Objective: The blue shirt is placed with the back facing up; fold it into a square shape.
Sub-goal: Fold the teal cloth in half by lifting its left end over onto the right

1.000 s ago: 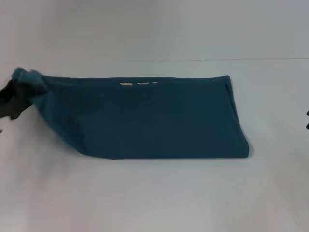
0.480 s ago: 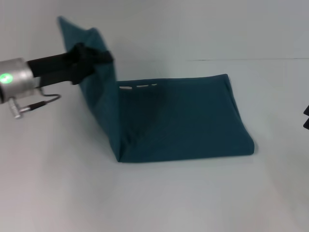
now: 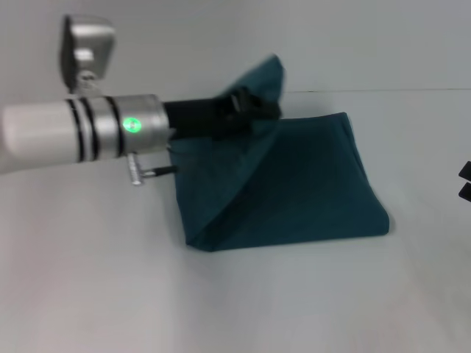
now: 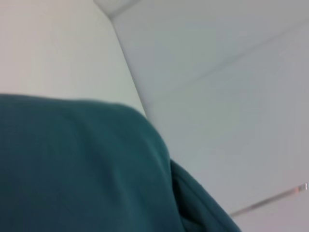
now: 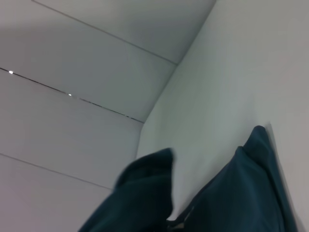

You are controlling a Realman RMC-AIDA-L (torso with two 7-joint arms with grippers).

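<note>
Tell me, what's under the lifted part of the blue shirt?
More of the blue shirt, lying flat on the white table. The left tool holds the flap up. Anything deeper beneath is covered.

The left arm [image 3: 44, 136] was a white cylindrical link ending in a silver metallic wrist section [image 3: 136, 125]. Dark rings banded the joint between them. A round green indicator light [image 3: 132, 125] glowed on the silver section. A silver box-shaped module [image 3: 87, 45] sat at 12 o'clock of the wrist. A thin pin and a dark cable [image 3: 151, 173] projected at 6 o'clock. The left gripper [image 3: 246, 107] was black.
</note>
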